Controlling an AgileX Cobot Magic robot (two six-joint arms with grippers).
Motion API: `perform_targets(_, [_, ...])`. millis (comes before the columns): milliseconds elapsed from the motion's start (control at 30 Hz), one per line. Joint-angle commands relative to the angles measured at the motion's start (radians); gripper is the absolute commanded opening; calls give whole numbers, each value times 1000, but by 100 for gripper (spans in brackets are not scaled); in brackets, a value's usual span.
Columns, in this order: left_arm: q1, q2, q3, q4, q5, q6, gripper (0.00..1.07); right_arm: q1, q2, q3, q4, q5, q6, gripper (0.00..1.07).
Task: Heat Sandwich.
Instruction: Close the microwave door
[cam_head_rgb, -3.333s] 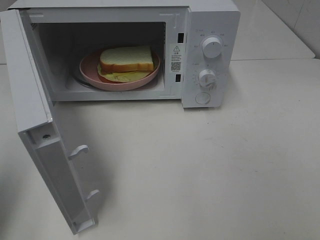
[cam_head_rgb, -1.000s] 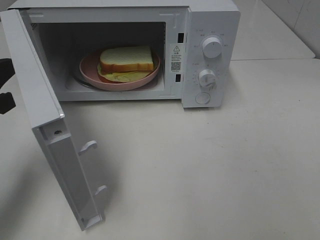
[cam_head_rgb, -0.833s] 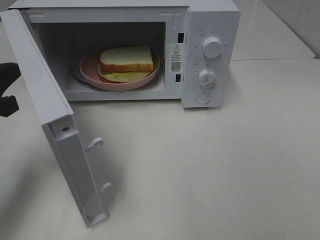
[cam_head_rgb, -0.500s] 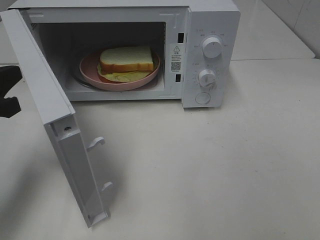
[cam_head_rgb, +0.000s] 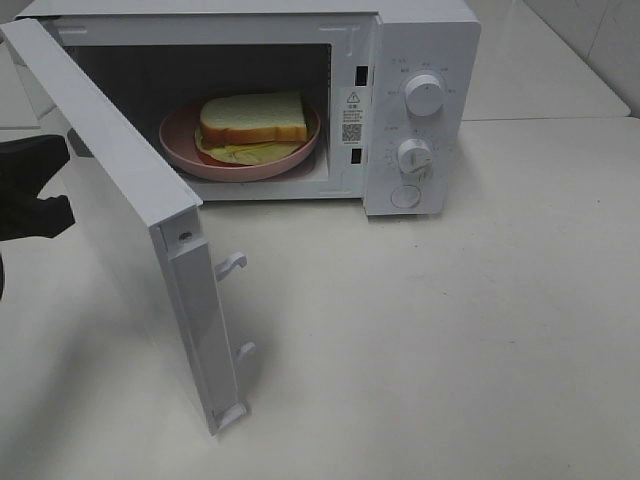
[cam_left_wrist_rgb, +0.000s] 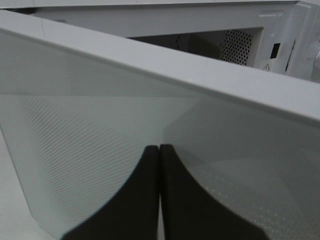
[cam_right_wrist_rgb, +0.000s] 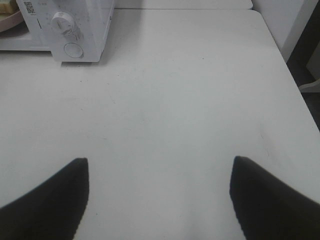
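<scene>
Door (cam_head_rgb: 195, 310) now stands swung farther round toward the microwave (cam_head_rgb: 385, 40) opening than in any earlier view. Its free edge, carrying the two latch hooks (cam_head_rgb: 231, 265), lies farther right and nearer the cavity, and the door's top edge now hides more of the cavity's left side. Left gripper (cam_head_rgb: 60, 185), absent from the earliest view and then only at the left margin, now reaches farther into view, close behind the door's outer face.
</scene>
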Motion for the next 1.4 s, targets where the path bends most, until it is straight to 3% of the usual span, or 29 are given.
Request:
perform_targets(33, [-18, 22, -1, -23, 1, 2, 0, -6, -27, 5, 2, -11, -6, 75])
perform_targets(233, [-78, 67, -13, -43, -1, 3, 0, -6, -27, 5, 2, -11, -6, 75])
perform_targets(500, [-225, 167, -108, -201, 8, 78, 0, -6, -27, 5, 2, -11, -6, 75])
perform_targets(667, [-263, 198, -153, -252, 20, 102, 0, -6, -27, 5, 2, -11, -6, 75])
perform_targets(767, [-313, 243, -213, -302, 22, 136, 0, -6, -27, 5, 2, -11, -6, 75])
perform_targets(933, [-354, 301, -297, -377, 32, 139, 0, -6, -27, 5, 2, -11, -6, 75])
perform_targets(1033, [-377, 328, -350, -414, 70, 168, 0, -6, -27, 5, 2, -11, -6, 75])
perform_targets(1067, [-392, 349, -393, -432, 103, 205, 0, -6, -27, 5, 2, -11, -6, 75])
perform_targets(1233, [-411, 398, -491, -509, 152, 271, 0, -6, -27, 5, 2, -11, -6, 75])
perform_targets(1400, [-411, 436, -566, -539, 183, 277, 0, -6, -27, 5, 2, -11, -6, 75])
